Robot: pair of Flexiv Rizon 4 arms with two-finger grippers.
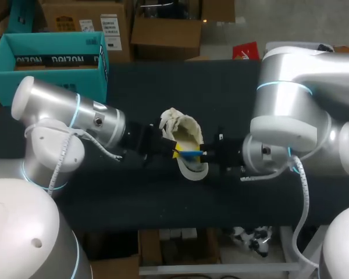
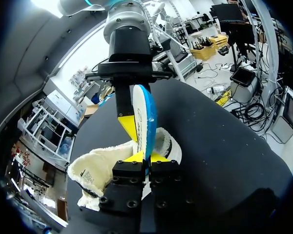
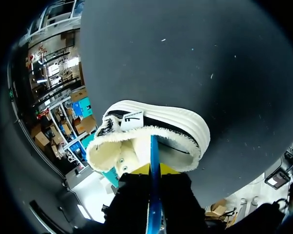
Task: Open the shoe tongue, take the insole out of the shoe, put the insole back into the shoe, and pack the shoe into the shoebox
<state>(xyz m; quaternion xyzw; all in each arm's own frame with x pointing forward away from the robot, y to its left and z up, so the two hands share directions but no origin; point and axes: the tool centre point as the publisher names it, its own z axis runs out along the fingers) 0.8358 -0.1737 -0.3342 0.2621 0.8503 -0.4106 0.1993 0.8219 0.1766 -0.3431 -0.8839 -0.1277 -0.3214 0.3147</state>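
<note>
While the left fingers [image 2: 136, 157] and right fingers [image 3: 167, 169] both clench the blue insole [image 2: 145, 117], held on edge over the fleecy shoe [image 2: 102, 168] in the middle of the worktop [image 2: 224, 146], opposing pulls could buckle it, or a slipping grip could drop it outside.

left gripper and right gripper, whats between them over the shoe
The insole spans the gap, the left gripper and right gripper each shut on one end, over the shoe. It shows in the head view and the left wrist view.
</note>
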